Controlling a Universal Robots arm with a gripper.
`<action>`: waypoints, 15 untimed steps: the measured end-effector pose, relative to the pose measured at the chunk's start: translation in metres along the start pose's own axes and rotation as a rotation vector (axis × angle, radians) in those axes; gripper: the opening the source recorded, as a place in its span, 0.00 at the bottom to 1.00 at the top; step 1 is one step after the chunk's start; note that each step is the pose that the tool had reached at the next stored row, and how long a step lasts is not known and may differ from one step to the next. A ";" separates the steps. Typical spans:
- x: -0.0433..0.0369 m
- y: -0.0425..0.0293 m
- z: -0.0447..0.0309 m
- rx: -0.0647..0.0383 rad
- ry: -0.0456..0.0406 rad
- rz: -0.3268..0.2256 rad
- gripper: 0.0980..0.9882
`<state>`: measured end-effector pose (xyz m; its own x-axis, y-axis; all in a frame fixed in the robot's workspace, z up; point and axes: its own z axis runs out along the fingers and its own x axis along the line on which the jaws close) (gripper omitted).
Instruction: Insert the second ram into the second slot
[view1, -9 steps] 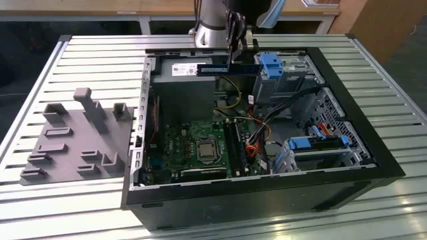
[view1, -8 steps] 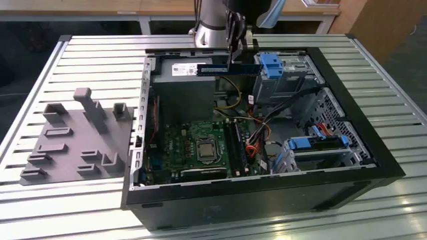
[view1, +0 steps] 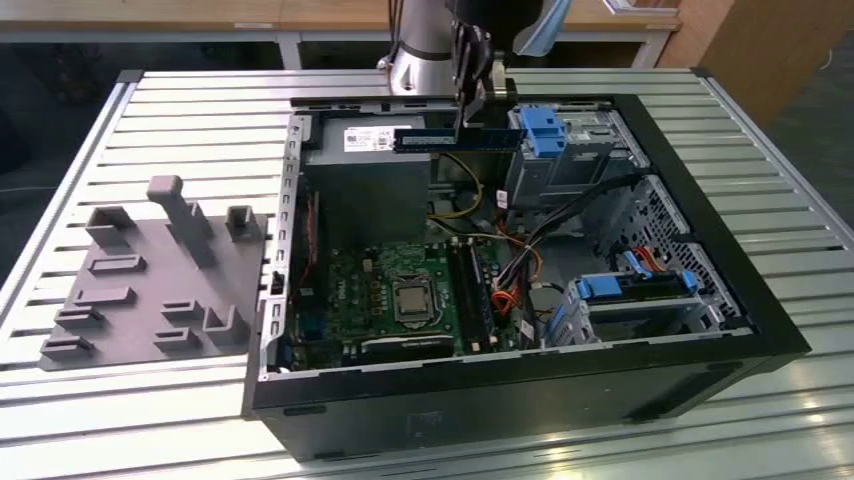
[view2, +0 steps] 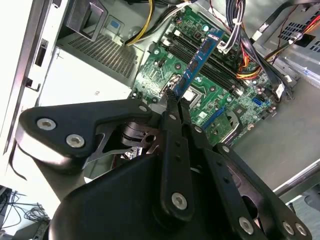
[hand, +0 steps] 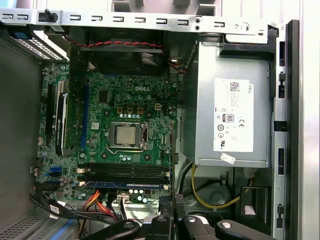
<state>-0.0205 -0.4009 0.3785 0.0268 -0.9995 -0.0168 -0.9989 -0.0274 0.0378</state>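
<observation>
Exterior view: your pincer (view1: 470, 122) hangs over the open computer case (view1: 507, 400), its fingers clamped narrow on the top edge of the second ram (view1: 458, 139). The stick lies level just under the fingertips, in the air and touching nothing. In the second wrist view the second ram (view2: 202, 55) juts out from the pincer (view2: 176, 102) toward the board.

The memory slots (view1: 470, 290) sit well below the pincer and, as far as you can judge, not straight beneath it, so the stick is not yet seated. The likely trouble is misalignment. If the stick comes down skewed to its slot, it could jam or ride on the slot walls. The cables (view1: 534, 250), bunched just beside the slots, could catch an end of the stick. A grip on so thin an edge may also let it pivot under pressure.

Beneath the pincer, the case holds the motherboard (view1: 387, 290), the power supply (view1: 367, 170), the blue drive-bay clips (view1: 545, 130) close beside the pincer, and the cables. Well apart from the pincer, a grey fixture (view1: 147, 290) rests on the desk (view1: 200, 120).
</observation>
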 end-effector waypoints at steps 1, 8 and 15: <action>0.0005 0.0000 0.0000 0.000 0.0000 0.000 0.04; 0.0080 0.0002 -0.0001 0.000 -0.0001 0.000 0.04; 0.0157 0.0005 -0.0002 0.000 0.0004 0.000 0.04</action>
<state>-0.0206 -0.4166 0.3785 0.0267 -0.9995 -0.0164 -0.9989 -0.0273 0.0377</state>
